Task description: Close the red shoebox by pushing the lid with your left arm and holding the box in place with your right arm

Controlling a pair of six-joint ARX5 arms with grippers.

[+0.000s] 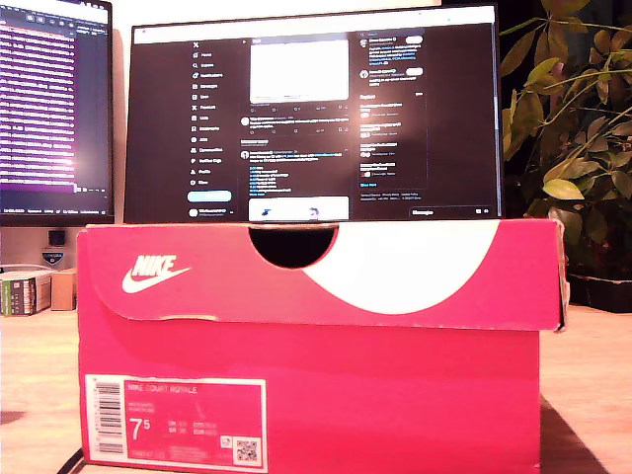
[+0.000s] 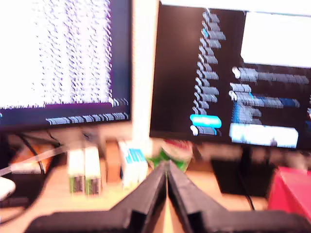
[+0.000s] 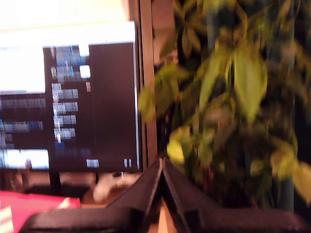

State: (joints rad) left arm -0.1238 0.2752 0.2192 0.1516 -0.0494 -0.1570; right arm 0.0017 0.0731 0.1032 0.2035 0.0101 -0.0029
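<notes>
The red shoebox (image 1: 316, 395) fills the front of the exterior view, its size label facing the camera. Its red and white lid (image 1: 326, 272) lies down over the box and overhangs it toward the exterior view's right. No arm or gripper shows in the exterior view. In the first wrist view my first gripper (image 2: 166, 166) is shut with nothing in it, and a corner of the shoebox (image 2: 291, 191) shows beyond it. My second gripper (image 3: 162, 160) is likewise shut and empty, with a corner of the shoebox (image 3: 29, 206) off to one side. Both wrist views are blurred.
Two lit monitors (image 1: 311, 118) (image 1: 54, 109) stand behind the box on the wooden table (image 1: 592, 385). A leafy plant (image 1: 578, 128) is at the exterior view's right. Small cartons (image 1: 28, 291) sit at the exterior view's left, also seen as cartons (image 2: 85, 170).
</notes>
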